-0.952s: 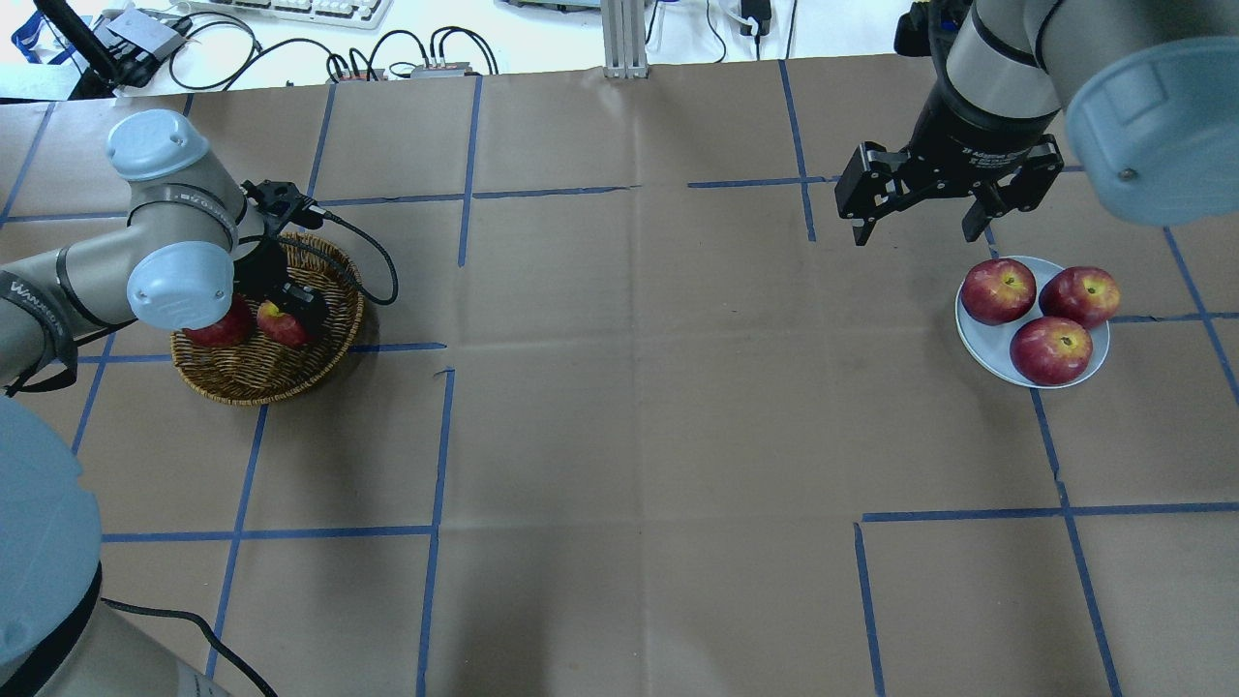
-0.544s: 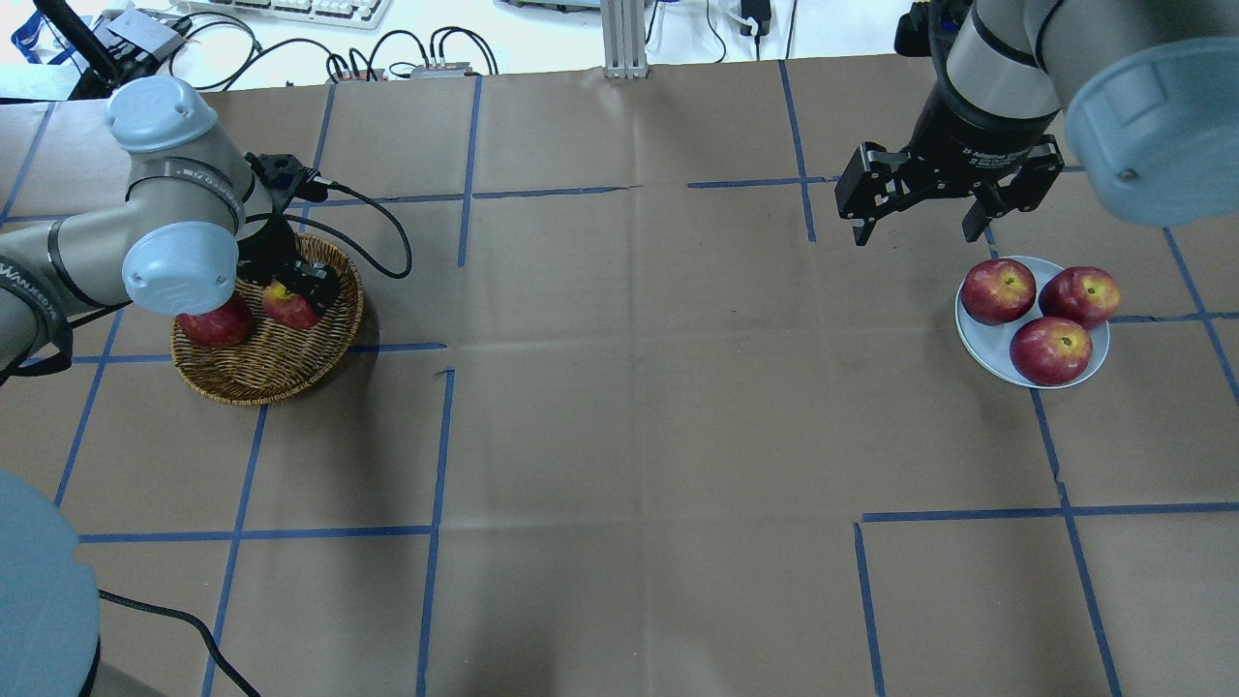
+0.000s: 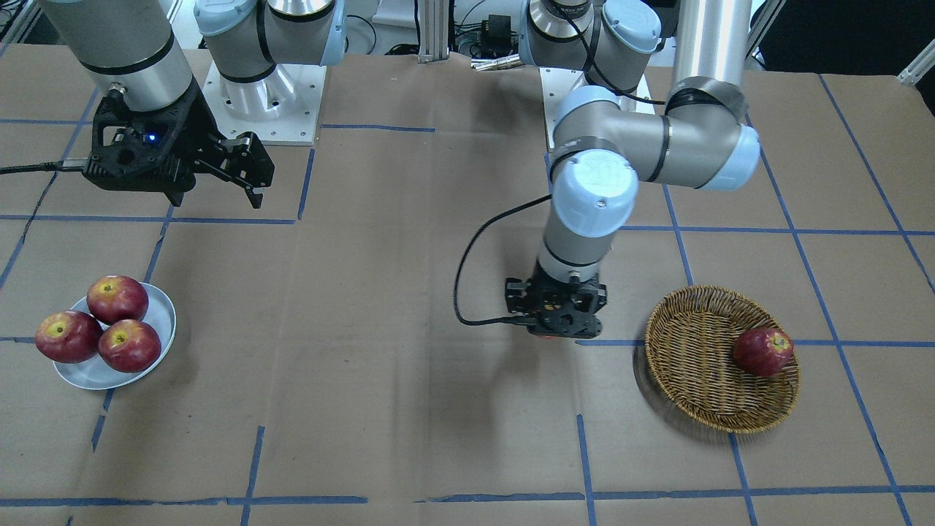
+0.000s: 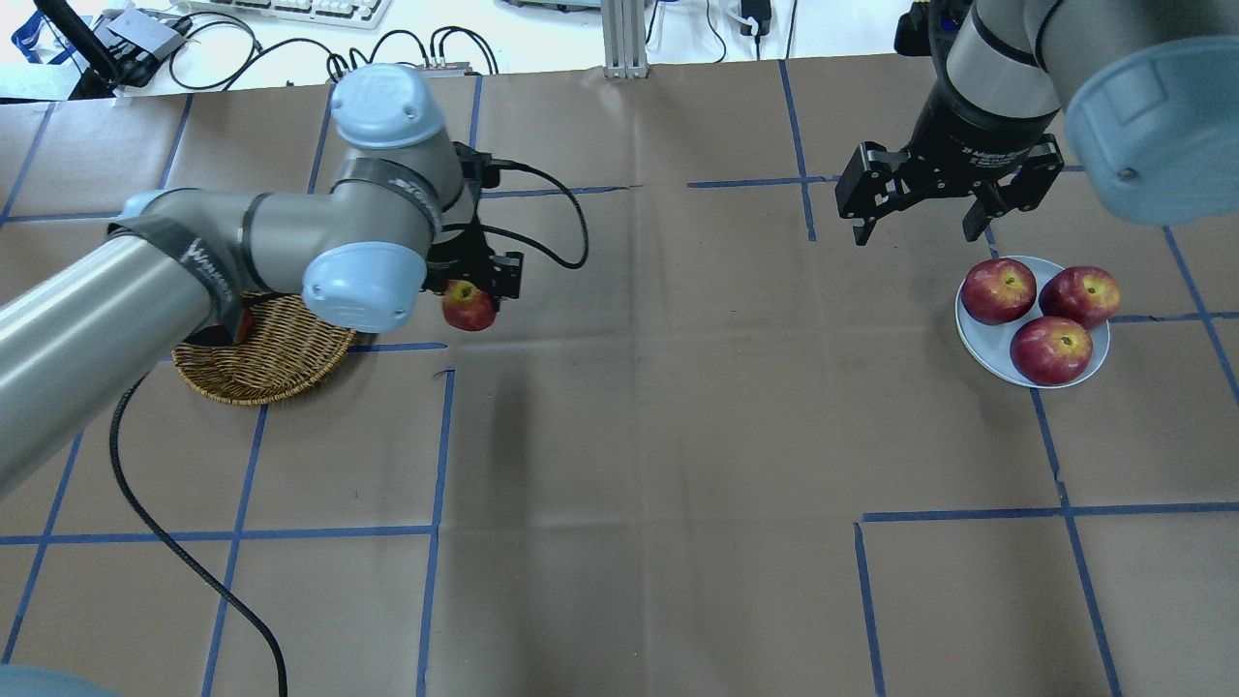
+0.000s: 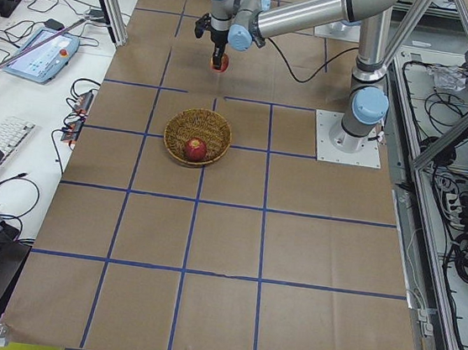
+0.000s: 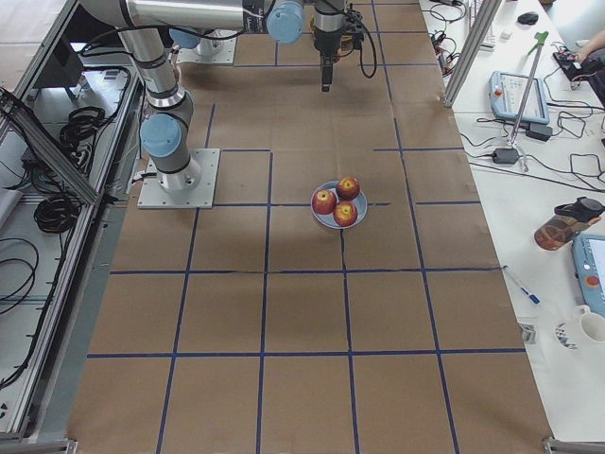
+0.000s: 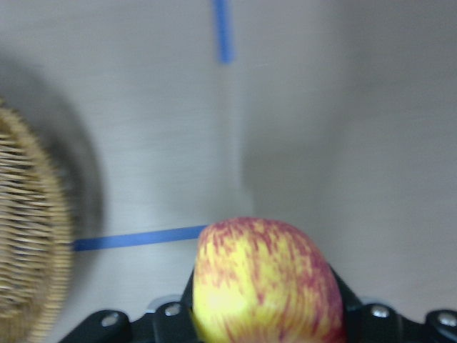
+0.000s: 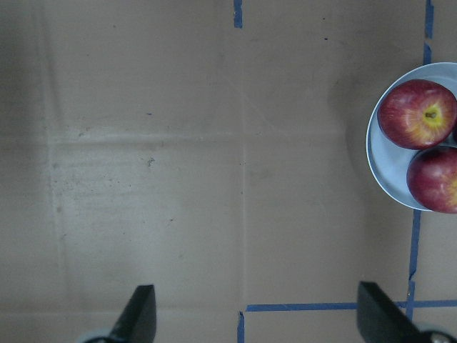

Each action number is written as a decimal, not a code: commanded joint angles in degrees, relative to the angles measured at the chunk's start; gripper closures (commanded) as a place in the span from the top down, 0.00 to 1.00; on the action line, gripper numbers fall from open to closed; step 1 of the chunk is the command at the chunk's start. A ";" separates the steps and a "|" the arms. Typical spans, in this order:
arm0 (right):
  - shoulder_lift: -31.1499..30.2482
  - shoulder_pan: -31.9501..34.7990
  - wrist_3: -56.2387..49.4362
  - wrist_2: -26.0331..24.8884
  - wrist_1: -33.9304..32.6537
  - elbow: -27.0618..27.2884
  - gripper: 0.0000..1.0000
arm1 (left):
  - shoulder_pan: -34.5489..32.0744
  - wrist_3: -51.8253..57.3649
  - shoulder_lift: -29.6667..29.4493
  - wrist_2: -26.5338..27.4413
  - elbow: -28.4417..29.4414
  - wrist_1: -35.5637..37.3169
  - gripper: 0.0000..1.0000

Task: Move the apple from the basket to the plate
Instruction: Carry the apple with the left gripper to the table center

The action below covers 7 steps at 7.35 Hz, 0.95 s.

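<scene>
Near the basket [image 4: 261, 373], left gripper [image 4: 471, 288] pinches the apple [image 4: 468, 310]; three apples [image 4: 998, 290] crowd the plate [image 4: 982, 344].

Left arm [image 4: 194, 232] grey, pale-blue joint caps [image 4: 360, 287]; left claw [image 4: 471, 293] black (black cable [image 4: 571, 227] attached).

Apple [image 7: 264, 282]: yellow, streaked red.
Other apples [image 4: 1050, 350]: deep red, yellowish at stem hollows.
Basket [image 4: 276, 373]: tan-brown weave.
Plate [image 4: 980, 345]: pale blue-white, plain.
Desk [image 4: 678, 407]: brown paper, blue tape grid.
Left hand [image 4: 470, 290], right hand [image 4: 914, 236]: black.
</scene>
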 commanded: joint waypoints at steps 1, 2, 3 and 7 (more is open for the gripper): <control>0.00 0.00 -0.07 -0.04 -0.06 0.00 1.00 | -8.09 -9.12 -6.05 -0.42 5.93 0.20 0.41; 0.00 0.00 -0.07 -0.04 0.03 0.00 1.00 | -8.56 -8.80 -7.99 -0.76 6.75 0.29 0.41; 0.00 0.00 0.02 -0.04 0.03 0.00 1.00 | -8.56 -8.71 -9.14 -0.85 6.93 0.99 0.41; 0.00 0.09 -0.07 0.05 0.03 0.00 1.00 | -8.73 -8.62 -12.84 -1.03 7.37 7.31 0.42</control>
